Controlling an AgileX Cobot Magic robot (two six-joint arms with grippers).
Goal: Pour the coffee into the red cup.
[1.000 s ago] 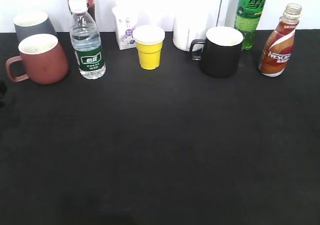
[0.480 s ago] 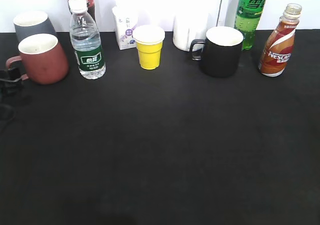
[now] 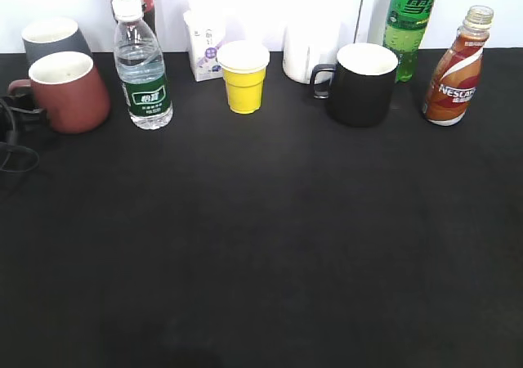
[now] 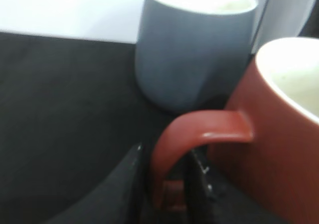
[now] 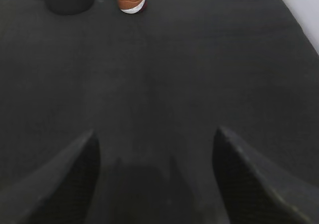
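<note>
We find the red cup (image 3: 67, 92) at the far left of the black surface (image 3: 261, 245), just in front of the grey handleless cup (image 3: 49, 39) and left of the clear water bottle (image 3: 142, 69). Its white inside looks empty, so no coffee has gone in. In the left wrist view our left gripper (image 4: 167, 184) has its jaws either side of the lower part of the cup's loop handle (image 4: 192, 134), and they look closed on it, though the blur keeps us from being sure how firm the hold is. The cup seems slightly tilted in the exterior view, which we read as the grasp beginning to take its weight.

The coffee bottle (image 3: 456, 69) stands upright far to the right of the red cup, at the other end of the row, past the yellow cup (image 3: 243, 77), the black mug (image 3: 359, 84) and the green soda bottle (image 3: 411, 20). We cannot tell whether its cap is on. Our right gripper (image 5: 154, 149) hangs well short of the bottle with its jaws wide apart and nothing between them.

We judge the task barely begun: the cup is in hand, but the bottle must still be gripped, brought to the cup and tipped.
</note>
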